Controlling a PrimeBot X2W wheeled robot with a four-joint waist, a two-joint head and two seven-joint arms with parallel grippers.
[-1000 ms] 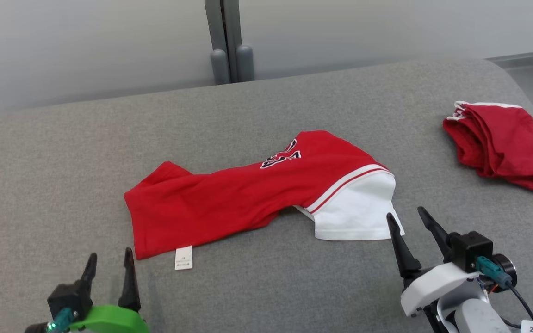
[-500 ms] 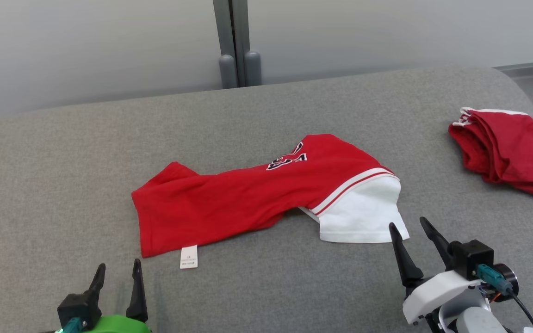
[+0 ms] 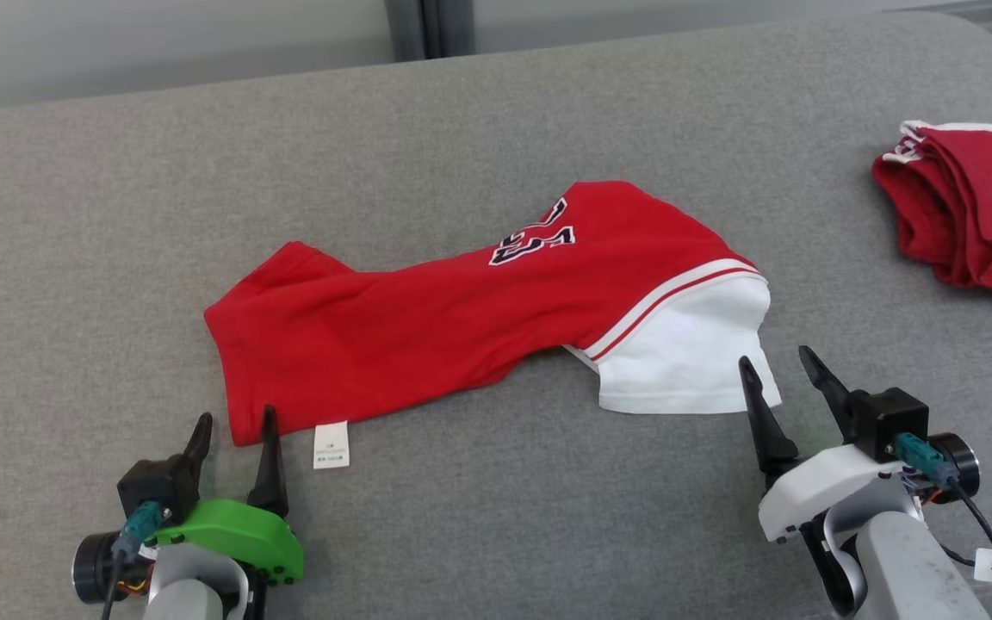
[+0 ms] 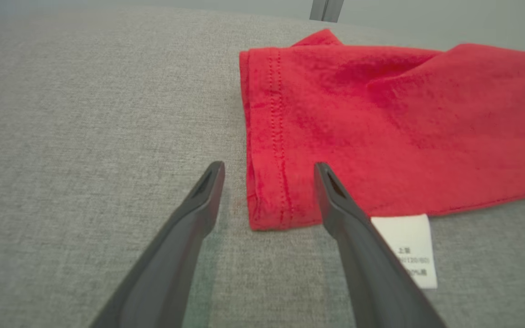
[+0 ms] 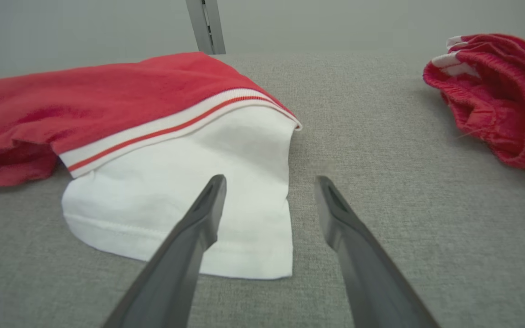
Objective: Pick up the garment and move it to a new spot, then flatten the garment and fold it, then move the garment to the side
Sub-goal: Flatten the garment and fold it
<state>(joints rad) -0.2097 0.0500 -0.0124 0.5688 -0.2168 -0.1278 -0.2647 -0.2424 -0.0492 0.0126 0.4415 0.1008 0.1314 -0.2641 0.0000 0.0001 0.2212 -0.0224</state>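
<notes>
Although the head camera has shifted, so that the whole scene sits differently in its view, both grippers have drawn closer to the garment (image 3: 479, 310) itself. The left gripper (image 3: 236, 415), formerly short of the red hem corner, now has its fingers astride that corner, just beside the label (image 3: 331, 444). The right gripper (image 3: 776, 356) now straddles the near corner of the white sleeve (image 3: 685, 362). Both sets of jaws stand fully spread and hold nothing; contact with the cloth cannot be confirmed. The garment lies rumpled, stretched lengthwise, on the middle of the grey cushion (image 3: 496, 534).

Judgement: the approach for the first pick-up is nearly complete. The next step is to lower and pinch both corners.

Edges: both corners lie flat on the cushion, so a finger must get under a thin edge at each.

Room: bare cushion lies before, behind and to the left of the garment. To its right, well apart, lies a second red bundle (image 3: 970, 207); the new spot should be kept clear of it.
</notes>
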